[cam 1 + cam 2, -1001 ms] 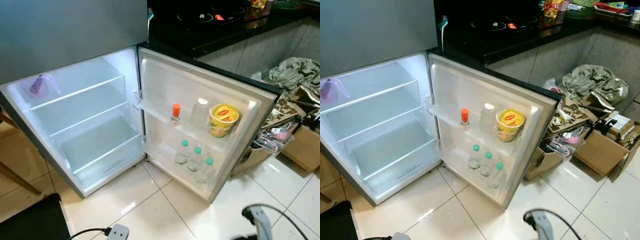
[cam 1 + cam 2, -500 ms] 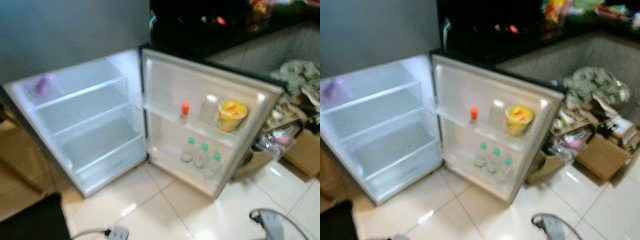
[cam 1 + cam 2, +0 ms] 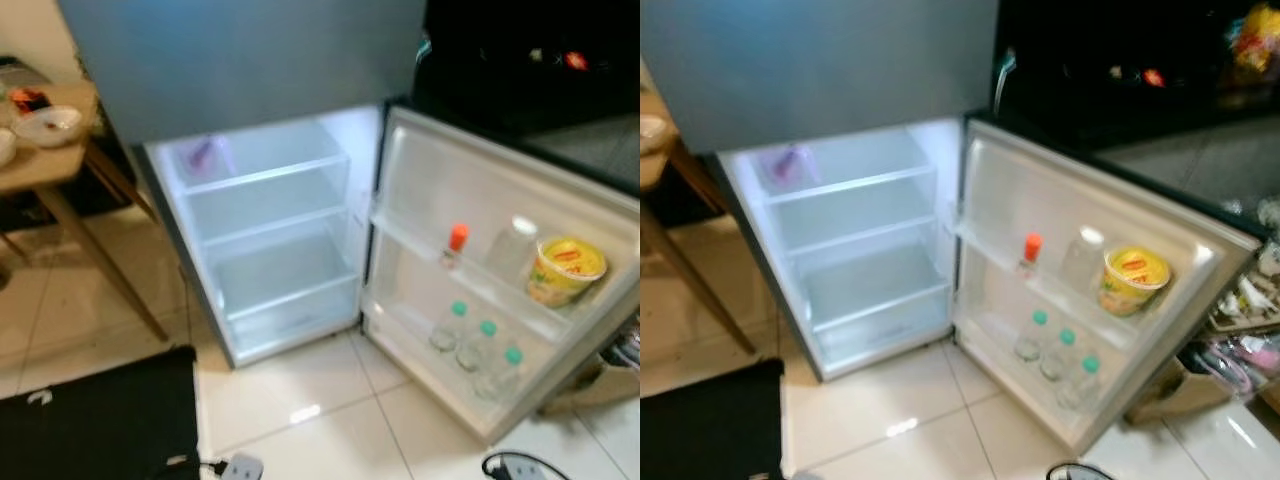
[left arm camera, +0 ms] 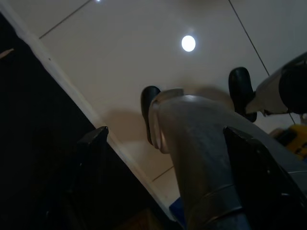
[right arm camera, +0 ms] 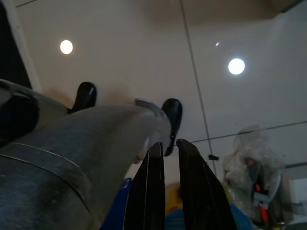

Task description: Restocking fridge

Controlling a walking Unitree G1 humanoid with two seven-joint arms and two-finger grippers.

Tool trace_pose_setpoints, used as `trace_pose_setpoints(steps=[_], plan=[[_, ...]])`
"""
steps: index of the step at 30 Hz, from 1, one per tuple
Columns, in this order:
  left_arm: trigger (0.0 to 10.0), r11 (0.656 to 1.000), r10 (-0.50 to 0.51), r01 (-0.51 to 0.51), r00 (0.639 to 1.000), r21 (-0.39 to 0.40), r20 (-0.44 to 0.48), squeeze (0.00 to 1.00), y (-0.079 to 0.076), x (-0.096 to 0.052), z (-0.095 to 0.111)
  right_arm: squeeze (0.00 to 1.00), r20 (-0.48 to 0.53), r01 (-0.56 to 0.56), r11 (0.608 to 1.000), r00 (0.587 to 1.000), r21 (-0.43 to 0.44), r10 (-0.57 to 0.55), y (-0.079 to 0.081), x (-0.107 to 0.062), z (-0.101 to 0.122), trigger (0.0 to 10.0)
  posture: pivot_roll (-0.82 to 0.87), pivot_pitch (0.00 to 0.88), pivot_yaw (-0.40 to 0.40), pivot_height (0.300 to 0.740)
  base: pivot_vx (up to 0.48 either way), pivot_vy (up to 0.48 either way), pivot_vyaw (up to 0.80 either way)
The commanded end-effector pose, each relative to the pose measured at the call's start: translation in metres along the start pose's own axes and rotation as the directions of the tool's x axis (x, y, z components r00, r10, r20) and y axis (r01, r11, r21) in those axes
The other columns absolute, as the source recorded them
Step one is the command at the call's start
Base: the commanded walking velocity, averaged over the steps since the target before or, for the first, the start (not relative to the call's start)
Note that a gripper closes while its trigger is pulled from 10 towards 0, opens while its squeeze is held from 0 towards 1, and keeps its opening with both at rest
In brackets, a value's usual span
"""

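My right gripper [image 5: 165, 191] hangs over the floor tiles, fingers nearly together, empty; the left gripper [image 4: 163, 182] hangs splayed, also empty. The fridge [image 3: 270, 240] stands open ahead, shelves mostly bare. I'd face the open fridge squarely before reaching.

Door rack: three green-capped bottles [image 3: 477, 348], one orange-capped bottle [image 3: 455, 246], one clear bottle [image 3: 513, 249], one yellow tub [image 3: 564, 270]. Shelf: one purple jug [image 3: 204, 157].

No text is legible on anything here.
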State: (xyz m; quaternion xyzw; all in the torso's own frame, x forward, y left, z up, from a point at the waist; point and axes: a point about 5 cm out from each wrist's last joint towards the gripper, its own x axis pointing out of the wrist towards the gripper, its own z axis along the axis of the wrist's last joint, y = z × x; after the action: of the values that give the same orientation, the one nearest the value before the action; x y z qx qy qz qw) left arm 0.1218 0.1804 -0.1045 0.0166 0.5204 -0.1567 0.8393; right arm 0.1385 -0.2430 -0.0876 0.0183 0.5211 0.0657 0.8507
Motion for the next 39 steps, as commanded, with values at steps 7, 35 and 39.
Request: trace_pose_setpoints(steps=[7,35,39], plan=[[10.0,1.0,-0.026,0.025,0.998,-0.011,-0.059,0.0,-0.006,-0.001,-0.015,0.0,-0.043,0.075,0.997,0.996,0.014,-0.074,-0.005,-0.003,-0.014,10.0,-0.07,0.056,-0.035,0.74,0.0,0.0,0.07],[10.0,0.999,-0.041,0.04,0.997,-0.014,-0.064,0.0,-0.007,-0.001,-0.016,0.0,0.014,0.125,0.991,0.992,0.038,-0.126,-0.01,-0.004,-0.006,10.0,-0.07,0.061,-0.03,0.74,0.0,-0.458,0.0],[10.0,0.999,-0.032,0.03,0.998,-0.045,-0.051,0.0,-0.006,-0.001,-0.015,0.0,0.185,0.235,0.965,0.949,0.119,-0.254,-0.032,-0.01,0.029,10.0,-0.07,0.062,-0.029,0.74,0.0,0.0,0.0]])
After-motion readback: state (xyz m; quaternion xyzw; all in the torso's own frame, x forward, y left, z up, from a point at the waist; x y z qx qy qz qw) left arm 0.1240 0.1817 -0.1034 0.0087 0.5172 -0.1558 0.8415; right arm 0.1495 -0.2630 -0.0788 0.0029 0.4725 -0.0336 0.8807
